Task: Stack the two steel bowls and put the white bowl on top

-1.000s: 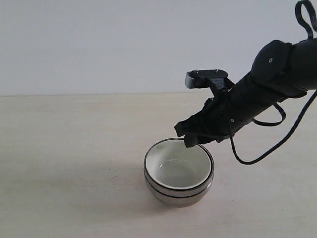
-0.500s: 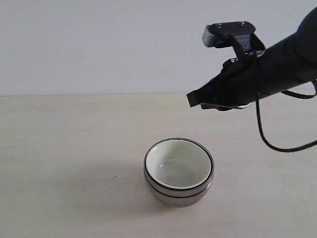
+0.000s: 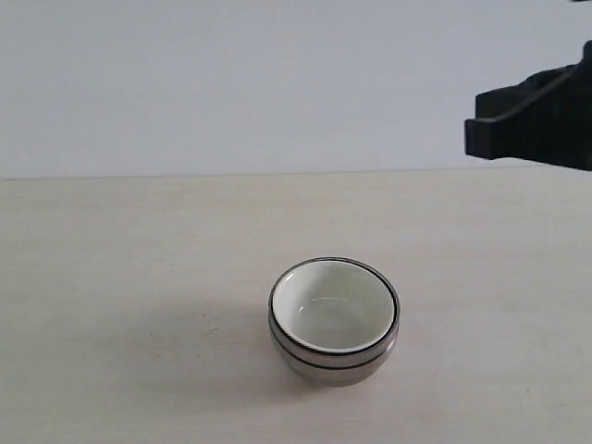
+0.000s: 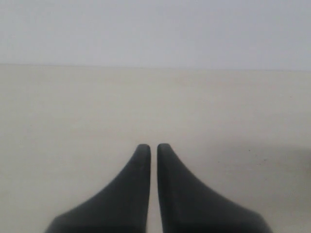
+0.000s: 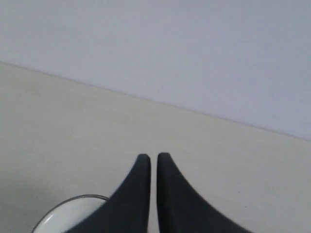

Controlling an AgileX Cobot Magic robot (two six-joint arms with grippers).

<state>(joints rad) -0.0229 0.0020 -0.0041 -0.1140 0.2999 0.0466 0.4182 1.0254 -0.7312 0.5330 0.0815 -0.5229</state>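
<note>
The two steel bowls sit nested on the table, near the front middle in the exterior view. The white bowl rests inside the upper one, upright, its rim just within the steel rim. My right gripper hangs high at the right edge, well above and to the right of the stack, shut and holding nothing. In the right wrist view its gripper shows a hair-thin slit, with the white bowl low in the corner. My left gripper is shut over bare table, out of the exterior view.
The pale wooden table spreads all round the stack, with a plain light wall behind it. A soft shadow lies left of the bowls.
My right arm has lifted from the stack's rim and drawn back up and to the right, mostly out of the exterior view. The bowls have stayed still.
</note>
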